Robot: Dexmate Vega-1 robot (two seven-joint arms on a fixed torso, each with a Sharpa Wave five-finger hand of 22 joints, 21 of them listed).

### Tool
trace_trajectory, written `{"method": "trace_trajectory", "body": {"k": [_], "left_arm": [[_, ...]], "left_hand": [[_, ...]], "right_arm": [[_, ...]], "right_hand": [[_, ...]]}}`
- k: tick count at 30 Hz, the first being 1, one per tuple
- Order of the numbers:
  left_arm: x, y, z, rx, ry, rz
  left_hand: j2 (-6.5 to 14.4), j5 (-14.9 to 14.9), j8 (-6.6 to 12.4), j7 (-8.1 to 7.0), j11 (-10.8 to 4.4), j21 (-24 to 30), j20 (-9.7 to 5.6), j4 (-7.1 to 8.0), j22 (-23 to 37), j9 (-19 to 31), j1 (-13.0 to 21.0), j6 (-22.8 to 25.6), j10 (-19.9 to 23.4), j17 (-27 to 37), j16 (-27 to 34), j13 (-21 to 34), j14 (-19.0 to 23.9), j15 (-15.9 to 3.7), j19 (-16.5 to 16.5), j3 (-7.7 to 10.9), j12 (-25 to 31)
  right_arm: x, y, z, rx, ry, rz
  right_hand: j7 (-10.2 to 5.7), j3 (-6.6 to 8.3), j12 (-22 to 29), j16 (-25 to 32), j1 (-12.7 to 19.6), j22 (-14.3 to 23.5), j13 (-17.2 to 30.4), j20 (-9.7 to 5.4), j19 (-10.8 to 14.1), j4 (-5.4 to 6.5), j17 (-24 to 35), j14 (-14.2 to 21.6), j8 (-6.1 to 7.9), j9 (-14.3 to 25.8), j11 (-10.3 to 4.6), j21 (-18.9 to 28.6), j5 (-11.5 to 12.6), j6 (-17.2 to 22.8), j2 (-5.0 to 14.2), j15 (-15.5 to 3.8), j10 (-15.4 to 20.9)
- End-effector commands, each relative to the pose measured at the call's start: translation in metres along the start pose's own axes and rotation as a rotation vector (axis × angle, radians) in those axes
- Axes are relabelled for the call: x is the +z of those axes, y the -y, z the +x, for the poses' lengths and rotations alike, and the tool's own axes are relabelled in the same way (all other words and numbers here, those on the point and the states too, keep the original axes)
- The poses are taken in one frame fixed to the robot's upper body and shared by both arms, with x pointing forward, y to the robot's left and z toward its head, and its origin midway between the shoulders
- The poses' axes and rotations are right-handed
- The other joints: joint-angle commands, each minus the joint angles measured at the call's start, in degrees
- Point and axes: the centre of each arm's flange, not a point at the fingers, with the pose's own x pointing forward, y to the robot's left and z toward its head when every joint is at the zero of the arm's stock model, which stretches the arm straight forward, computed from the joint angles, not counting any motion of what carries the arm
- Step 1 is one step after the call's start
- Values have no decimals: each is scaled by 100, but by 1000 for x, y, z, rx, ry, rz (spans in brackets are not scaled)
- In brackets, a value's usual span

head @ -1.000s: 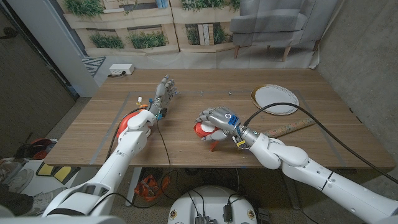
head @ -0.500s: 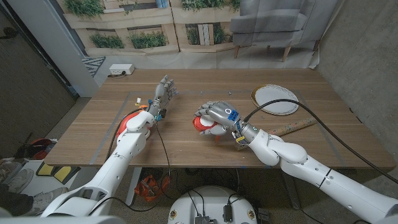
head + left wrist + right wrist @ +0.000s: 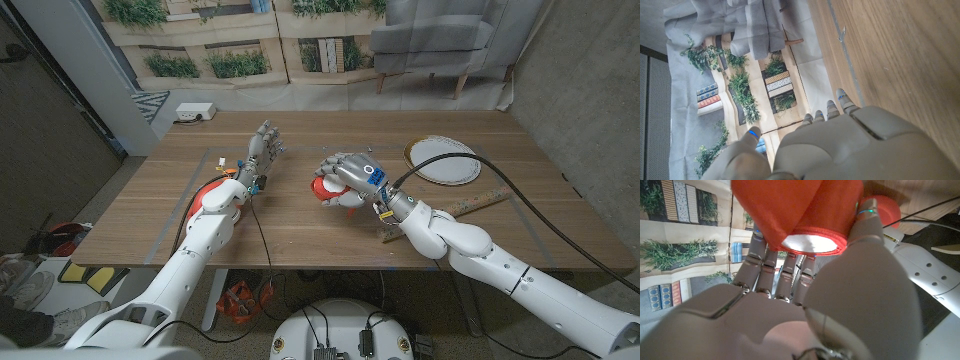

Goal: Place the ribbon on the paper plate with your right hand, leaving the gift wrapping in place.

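Ribbon (image 3: 326,190), a red roll with a white core, sits clamped in the curled fingers of the right hand (image 3: 350,180) above mid-table, with the paper plate (image 3: 442,160) lying well apart toward the table's far right, while the left hand (image 3: 262,150) waits with fingers spread

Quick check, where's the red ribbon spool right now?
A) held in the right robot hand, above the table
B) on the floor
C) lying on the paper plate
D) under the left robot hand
A: the right robot hand grips the red ribbon spool over the wooden table, well short of the paper plate; the right wrist view shows its fingers wrapped around the spool.
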Motion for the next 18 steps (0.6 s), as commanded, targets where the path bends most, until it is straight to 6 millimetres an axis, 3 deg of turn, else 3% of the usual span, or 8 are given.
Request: {"method": "trace_trajectory", "body": {"k": [1,18], "left_arm": [[8,6,2,-20,29,3],[17,7,3,-19,49,9]], "left_hand": [[641,32,11,-50,33,28,41,-2,9,32,1,-643,-1317,20,43,28,-1281,30,-1123,-24,16],[641,35,12,-61,10,17,46,-5,11,32,7,-626,-1318,18,41,27,-1276,30,-1127,-20,13]], "right_arm": [[-8,7,7,-18,-11,-24],[-18,10,15,-24,-12,-50]], "right_hand": [[255,91,1170,-23,1808,15,413,-968,-289,106,1883,1773,26,19,-195,54,33,614,1837,-2123,394],[263,76,1155,-64,1832,-7,401,-966,-325,114,1914,1807,-8,53,-190,148,41,625,1834,-2122,407]]}}
